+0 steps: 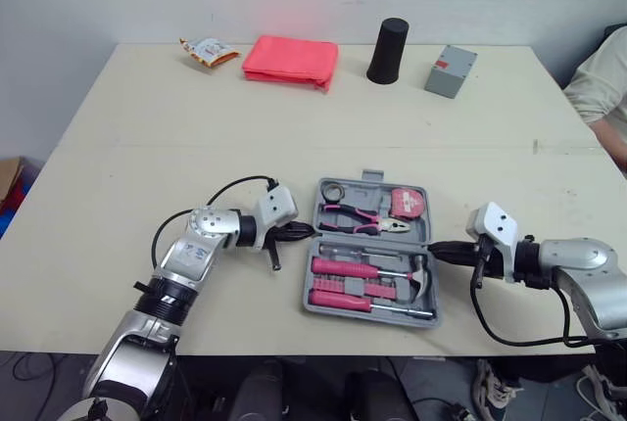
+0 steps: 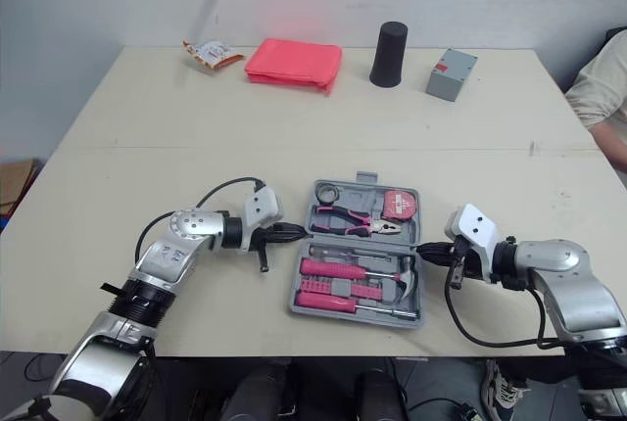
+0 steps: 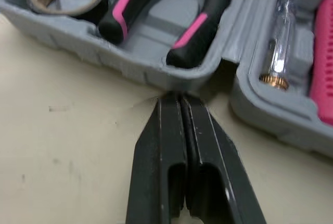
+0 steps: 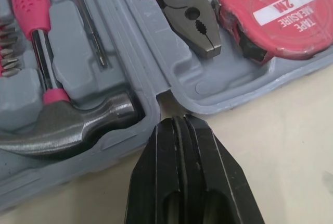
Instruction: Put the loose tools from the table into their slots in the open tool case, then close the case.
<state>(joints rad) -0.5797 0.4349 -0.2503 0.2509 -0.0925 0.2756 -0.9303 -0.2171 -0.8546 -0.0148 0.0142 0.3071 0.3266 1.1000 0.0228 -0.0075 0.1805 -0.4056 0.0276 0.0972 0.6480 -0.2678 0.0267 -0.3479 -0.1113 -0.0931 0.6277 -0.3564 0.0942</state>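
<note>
Down to the closing step, by the look of it. Lying open and flat on the cream-coloured bench (image 1: 147,147), between the two arms: a grey moulded-plastic tool case (image 3: 130,62), with a hinge ridge across the middle. Packed into the far half: a black roll of tape (image 1: 333,191), pink-and-black-handled pliers (image 1: 361,215) and a round red tape measure (image 1: 406,204). Seated in the near half: a pink-handled screwdriver (image 1: 345,267), a steel-headed hammer (image 1: 419,274) and a clear-bodied tester screwdriver (image 3: 278,36). Looks fully stocked, so calling the sorting finished. Left gripper (image 1: 299,232) clenched on nothing, tips right up against the case's left side at the notch between the halves. Right gripper (image 1: 443,252) likewise pinched tight and empty, nosing at the matching notch on the right side, just short of the wall in its wrist view. Next move, as a guess: getting under one half and swinging it over the other about that hinge. Calls for lifting both ends together and evenly, to avoid twisting the case or skidding it across the bench. Calls too for a slow tip, to keep the tools seated in their slots. Worth a firm press along the closing edge afterwards to make sure of the latch.
</note>
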